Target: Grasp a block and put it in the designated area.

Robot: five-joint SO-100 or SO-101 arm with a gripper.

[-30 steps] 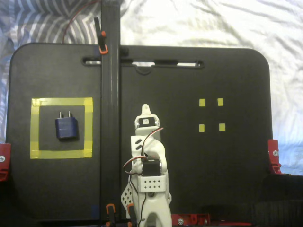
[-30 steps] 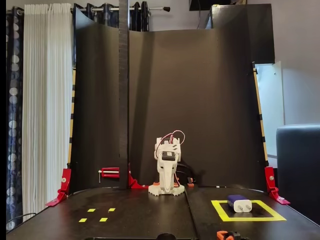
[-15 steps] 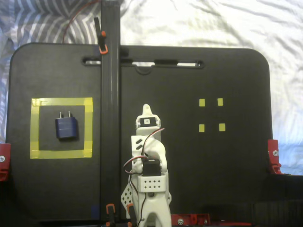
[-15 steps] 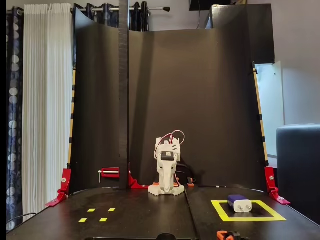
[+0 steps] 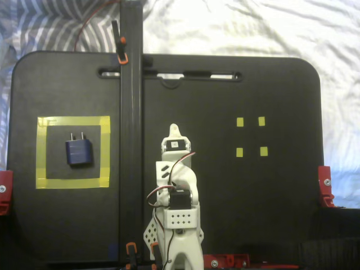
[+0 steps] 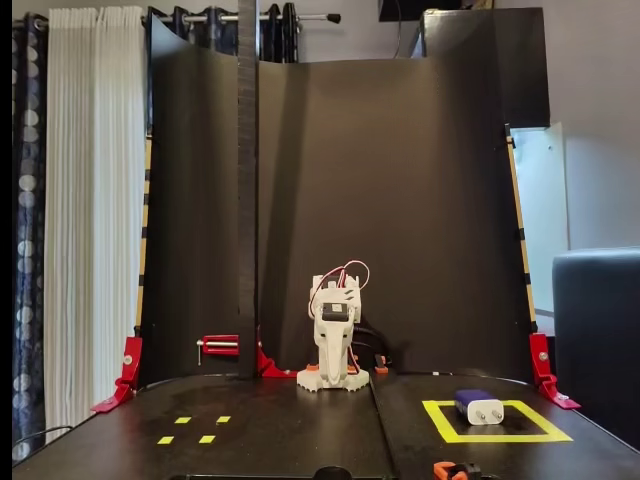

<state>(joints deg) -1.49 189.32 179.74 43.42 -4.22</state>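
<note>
Gripper [image 5: 174,130] folded back over the arm's base, fingers together, holding nothing, touching nothing. Block [image 5: 79,151], dark navy, two silver prongs pointing away from the arm, lies flat inside the designated area [image 5: 40,152], clear of the tape. Black table [image 5: 225,191] bare around it.

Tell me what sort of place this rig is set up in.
Probably a home room, not a lab: the black board lies on rumpled bedding, with curtains on a rod and an armchair beside it.
</note>
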